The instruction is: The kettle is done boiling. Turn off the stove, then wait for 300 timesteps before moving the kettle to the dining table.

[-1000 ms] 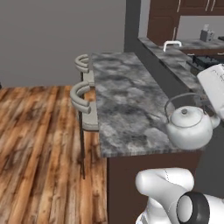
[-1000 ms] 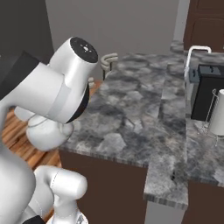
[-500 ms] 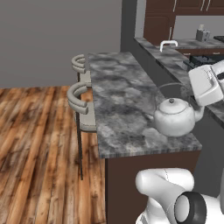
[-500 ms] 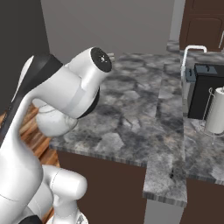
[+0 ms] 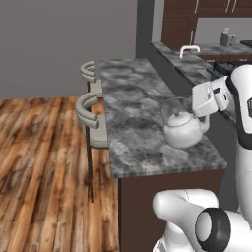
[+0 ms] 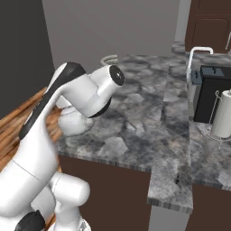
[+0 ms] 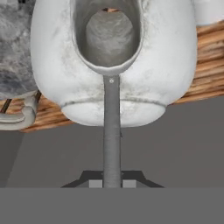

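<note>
The small white kettle (image 5: 181,130) hangs low over the front right part of the dining table (image 5: 133,106), a long grey marbled top; I cannot tell whether its base touches the stone. My gripper (image 5: 197,104) comes in from the right at handle height. In the hand view the kettle (image 7: 52,65) looms close, and its thin grey handle (image 7: 112,131) runs down between the tips of my gripper (image 7: 112,183), which is shut on it. A dark corner of the stove (image 5: 220,69) shows at the far right behind my arm.
Two grey-backed stools (image 5: 91,106) stand along the table's left side over the wooden floor. A sink faucet (image 5: 189,49) rises on the far worktop. A black appliance (image 6: 212,92) and a white cylinder (image 6: 223,119) stand on the counter to the right of the table (image 6: 135,113).
The kettle has travelled left with my gripper, from the table's right edge to well over the stone top. My arm's elbow has swung up and right in the right base view.
</note>
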